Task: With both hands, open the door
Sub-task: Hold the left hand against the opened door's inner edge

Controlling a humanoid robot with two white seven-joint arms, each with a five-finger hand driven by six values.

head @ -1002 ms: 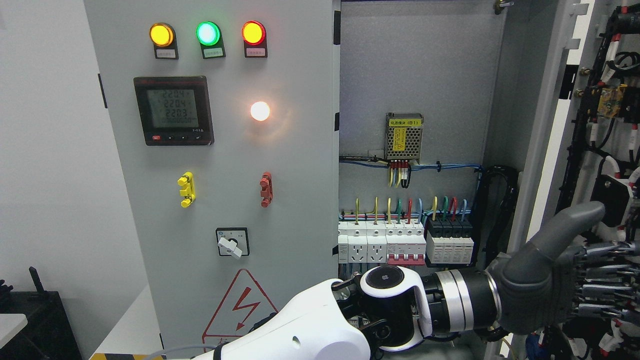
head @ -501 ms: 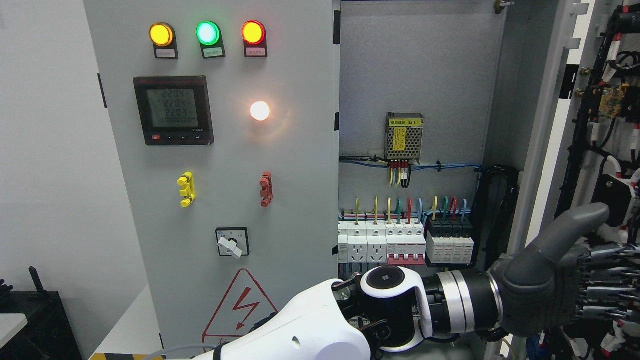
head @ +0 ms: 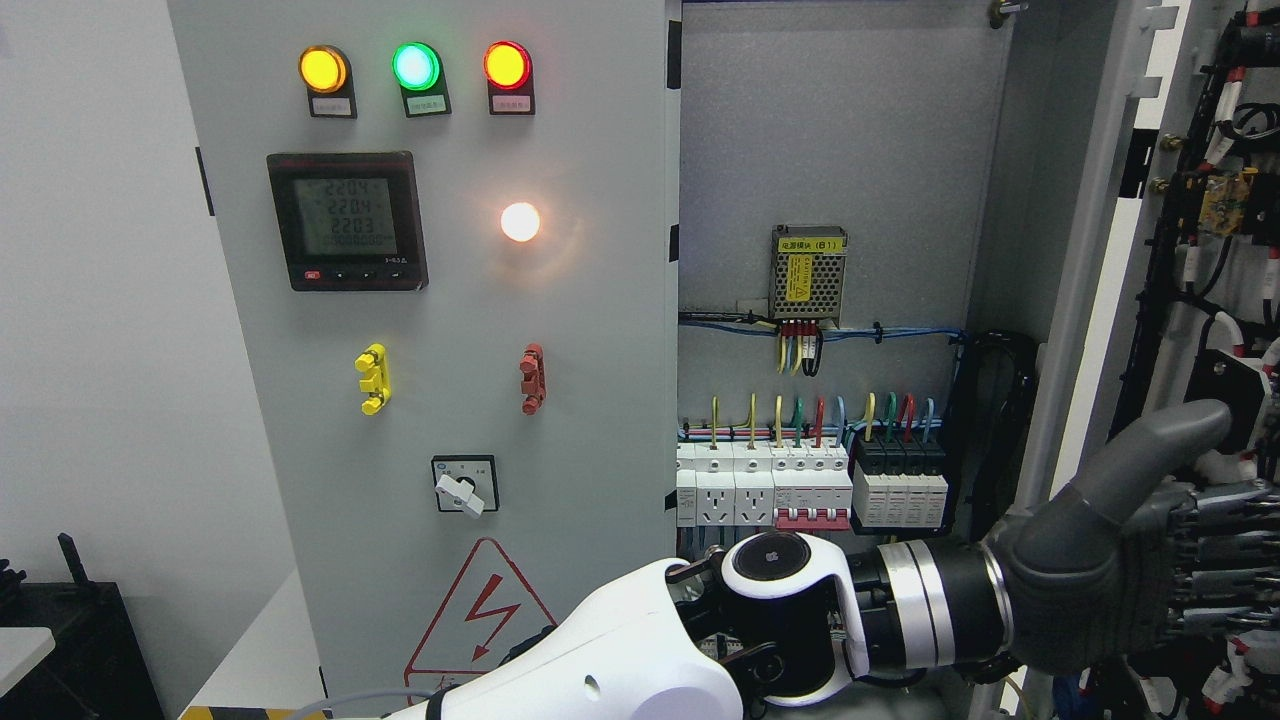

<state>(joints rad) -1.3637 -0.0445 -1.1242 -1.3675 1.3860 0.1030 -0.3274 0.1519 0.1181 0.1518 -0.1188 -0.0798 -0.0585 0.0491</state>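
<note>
The cabinet's right door (head: 1195, 250) stands swung wide open at the far right, its inner face covered in wiring. My left arm enters at the bottom left and reaches across to it. The left hand (head: 1190, 545) has its fingers (head: 1225, 560) stretched flat against the door's inner side and its thumb (head: 1160, 450) raised, holding nothing. The left door (head: 450, 300) is closed, carrying three lit lamps, a meter and a rotary switch. My right arm does not show.
Inside the open cabinet (head: 830, 150) are a power supply (head: 808, 272) and a row of breakers and sockets (head: 810, 485) with coloured wires. A black cable bundle (head: 1000, 420) hangs near the hinge side. A dark table (head: 70, 650) sits at the lower left.
My left hand has slid slightly to the right and a little lower, staying against the right door, which has edged further open.
</note>
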